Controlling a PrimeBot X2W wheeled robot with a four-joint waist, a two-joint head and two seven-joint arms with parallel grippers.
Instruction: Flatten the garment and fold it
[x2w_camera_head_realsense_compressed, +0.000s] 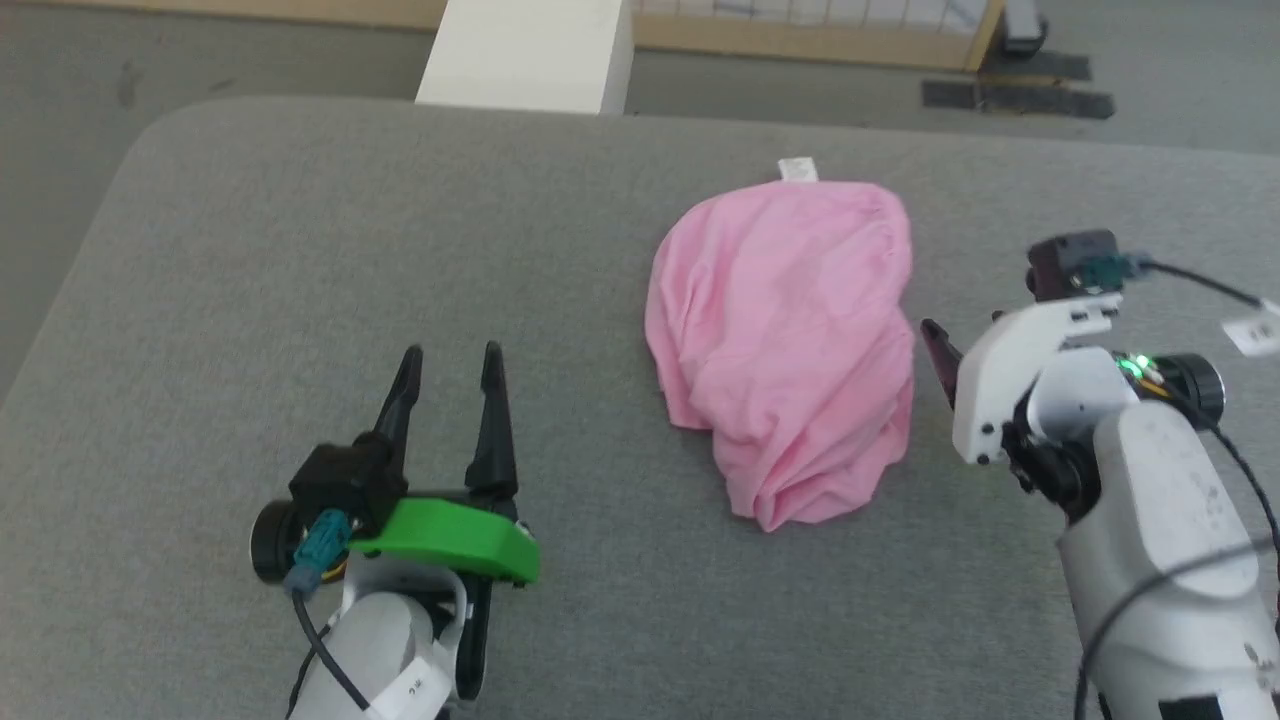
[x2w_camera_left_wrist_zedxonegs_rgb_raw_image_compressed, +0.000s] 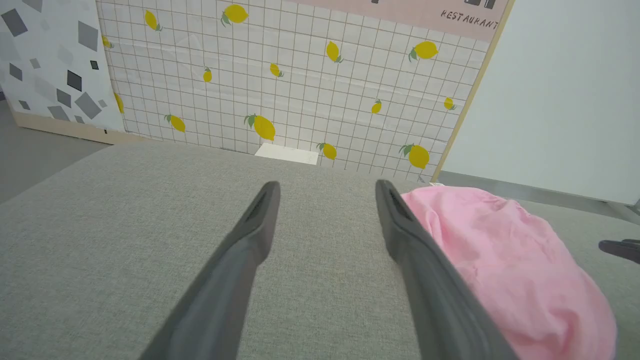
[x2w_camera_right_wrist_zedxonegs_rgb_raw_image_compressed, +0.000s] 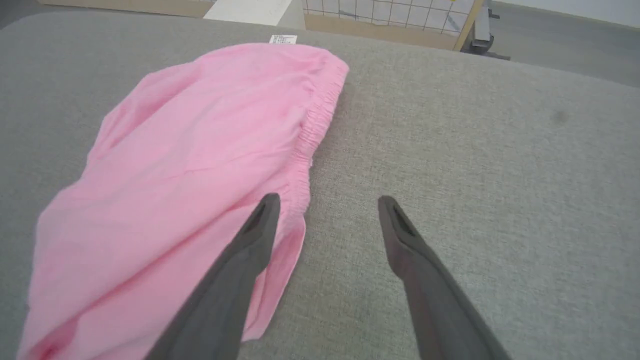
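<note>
So, which arm do I lead with? (operator)

Your right one. The garment (x2w_camera_head_realsense_compressed: 785, 340) lies on the grey table (x2w_camera_head_realsense_compressed: 300, 250) right of centre, in a loose heap. Its long axis runs near to far, from the bunched end close to you out to the white tag (x2w_camera_head_realsense_compressed: 797, 169). Your right gripper (x2w_camera_right_wrist_zedxonegs_rgb_raw_image_compressed: 328, 200) sits just beside its right edge with the jaws spread wide and nothing in them. One finger crosses the gathered elastic edge (x2w_camera_right_wrist_zedxonegs_rgb_raw_image_compressed: 312, 130) in the right wrist view, but I cannot tell whether it touches the cloth. (spotter)

And my left? (operator)

Your left gripper (x2w_camera_head_realsense_compressed: 452, 352) is also released and empty. It hangs well apart from the garment, off to the left and nearer you, with its fingers pointing away over bare table. The fabric lies to the right of those fingers, so I judge you would have to carry that arm right and farther out to reach the opposite edge. (spotter)
</note>
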